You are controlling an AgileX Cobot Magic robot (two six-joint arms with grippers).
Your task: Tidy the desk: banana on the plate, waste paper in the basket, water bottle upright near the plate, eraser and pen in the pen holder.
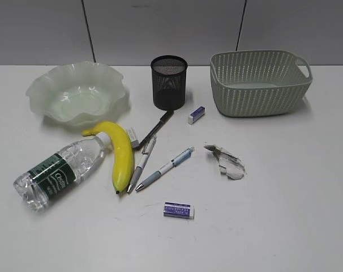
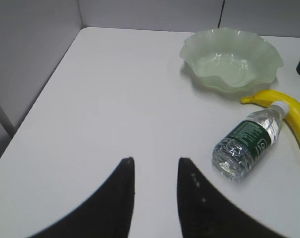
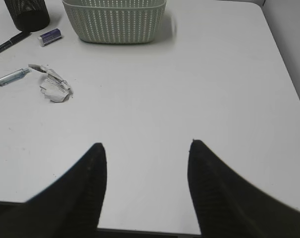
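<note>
A yellow banana lies beside a water bottle that lies on its side. The pale green wavy plate is at the back left, the black mesh pen holder at the back middle, the green basket at the back right. Three pens lie mid-table. One eraser is near the holder, another at the front. Crumpled waste paper lies right of the pens. My left gripper is open and empty, left of the bottle. My right gripper is open and empty over bare table.
The table's left edge meets a grey wall in the left wrist view. The table's front and right edges show in the right wrist view. A small white eraser-like piece lies by the banana. Neither arm shows in the exterior view.
</note>
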